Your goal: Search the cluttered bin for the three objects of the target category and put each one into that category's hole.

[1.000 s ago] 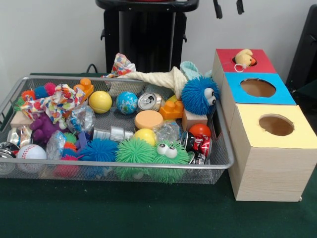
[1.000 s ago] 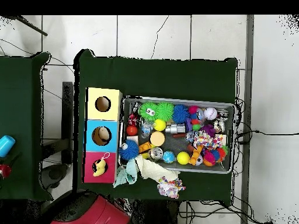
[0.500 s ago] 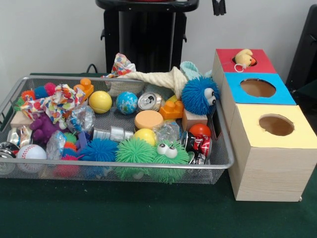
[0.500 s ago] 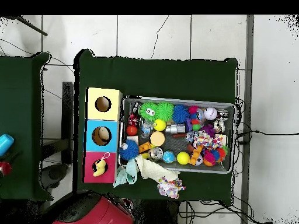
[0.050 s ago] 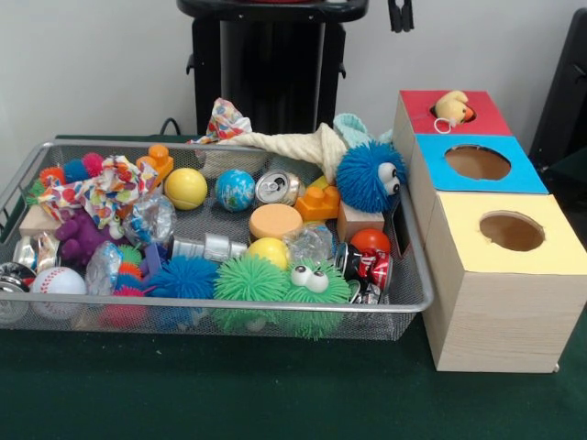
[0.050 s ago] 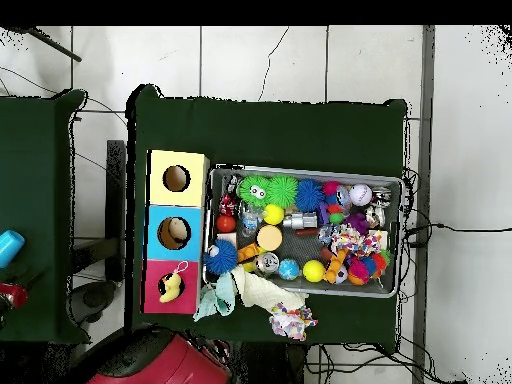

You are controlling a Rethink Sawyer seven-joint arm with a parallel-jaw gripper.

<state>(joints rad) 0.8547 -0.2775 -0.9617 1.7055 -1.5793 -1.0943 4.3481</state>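
Only the tip of my gripper (image 5: 400, 14) shows at the top edge, high above and behind the red box, holding nothing that I can see. A wire mesh bin (image 5: 229, 305) (image 6: 305, 170) is full of mixed toys. Beside it stands a wooden box with a red top (image 5: 417, 105) (image 6: 158, 302), a blue top (image 5: 436, 174) (image 6: 155, 215) and a yellow top (image 5: 463, 252) (image 6: 155, 165), each with a round hole. A small yellow plush (image 5: 451, 107) (image 6: 172, 287) sits in the red hole. A blue fuzzy toy with eyes (image 5: 367, 176) (image 6: 221, 257) leans in the bin's corner by the box.
The bin also holds a green fuzzy toy with eyes (image 5: 312, 289), balls, crushed cans, orange blocks and crinkled wrap. A cream cloth (image 5: 284, 142) (image 6: 255, 288) drapes over the bin's rim. The red arm base (image 6: 160, 365) lies at the overhead view's bottom.
The gripper has shifted left along the top edge of the front view, and its fingers have closed together. Nothing in the bin or on the box has moved.
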